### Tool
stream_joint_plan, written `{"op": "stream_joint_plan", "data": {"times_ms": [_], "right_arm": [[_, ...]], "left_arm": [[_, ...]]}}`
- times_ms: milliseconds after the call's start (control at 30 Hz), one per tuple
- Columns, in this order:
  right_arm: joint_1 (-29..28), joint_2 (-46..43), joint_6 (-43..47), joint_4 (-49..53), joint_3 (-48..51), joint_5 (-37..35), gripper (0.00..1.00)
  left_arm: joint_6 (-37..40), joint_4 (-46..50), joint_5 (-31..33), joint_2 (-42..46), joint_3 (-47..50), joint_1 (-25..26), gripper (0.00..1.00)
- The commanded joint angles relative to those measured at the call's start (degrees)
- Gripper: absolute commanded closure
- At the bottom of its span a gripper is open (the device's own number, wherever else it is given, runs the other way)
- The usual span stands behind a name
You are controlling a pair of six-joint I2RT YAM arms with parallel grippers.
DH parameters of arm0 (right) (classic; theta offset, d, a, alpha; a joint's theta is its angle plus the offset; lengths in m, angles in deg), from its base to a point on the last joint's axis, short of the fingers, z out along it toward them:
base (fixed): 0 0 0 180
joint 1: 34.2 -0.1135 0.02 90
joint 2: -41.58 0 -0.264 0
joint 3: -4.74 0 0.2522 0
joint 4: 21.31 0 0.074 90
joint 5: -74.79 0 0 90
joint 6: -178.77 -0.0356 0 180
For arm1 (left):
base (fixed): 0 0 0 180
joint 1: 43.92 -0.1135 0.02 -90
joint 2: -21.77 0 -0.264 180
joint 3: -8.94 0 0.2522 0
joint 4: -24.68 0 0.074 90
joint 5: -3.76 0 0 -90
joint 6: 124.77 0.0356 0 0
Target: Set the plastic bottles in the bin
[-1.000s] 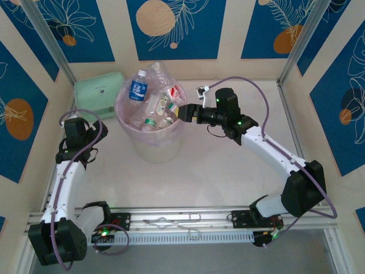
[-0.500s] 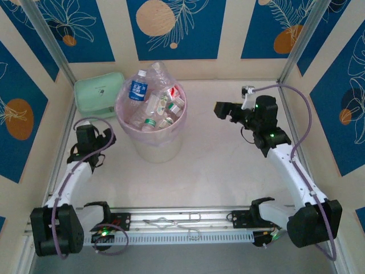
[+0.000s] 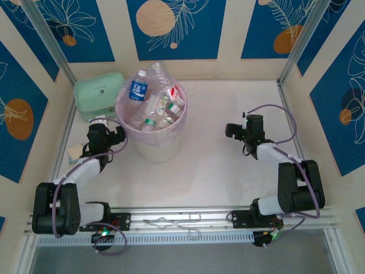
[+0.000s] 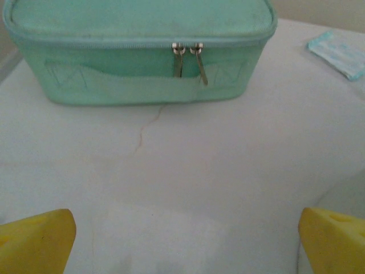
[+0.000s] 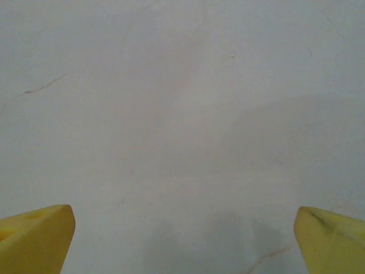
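Left arm is sitting folded low at the left side of the worktop (image 3: pixel 211 165), its left pincer (image 4: pixel 183 240) hanging just above the surface, yellow fingers spread wide and empty, facing the mint-green zip pouch (image 4: pixel 137 51). Right arm is crouching with elbow bent near its base, its right pincer (image 5: pixel 182 237) likewise gaping and gripping nothing, pointing over bare worktop well apart from the round white bin with translucent pink liner (image 3: pixel 149 149). Inside that bin, small clear plastic bottles with white caps (image 3: pixel 154 108) are lying heaped, one blue-labelled bottle (image 3: pixel 138 88) standing tallest.
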Motion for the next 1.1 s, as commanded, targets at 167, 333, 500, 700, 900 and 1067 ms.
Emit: {"op": "stream_joint_plan", "data": {"times_ms": [167,333,500,700,900,1067], "right_arm": [[0.0,4.5,4.7,-10.2,0.2,-0.3,0.01],[0.4,5.1,9.2,-20.3,3.9,1.3,0.01],[3.4,4.8,7.1,-25.1,7.0,5.9,0.01],[5.0,6.3,5.3,-37.9,13.7,5.9,0.01],[3.9,6.0,5.8,-37.7,13.5,3.9,0.01],[3.8,6.0,5.9,-37.6,13.6,3.7,0.01]], "left_arm": [[7.8,-22.1,3.8,-7.7,6.8,0.6,0.0],[9.4,-30.6,3.7,-12.7,8.2,0.6,0.01],[12.5,-35.6,0.4,-17.6,8.4,2.0,0.0],[12.4,-37.6,2.1,-18.2,9.0,2.4,0.01],[12.4,-38.5,2.1,-18.4,9.1,2.4,0.01],[12.5,-38.5,2.2,-18.4,9.2,2.4,0.01]]}}
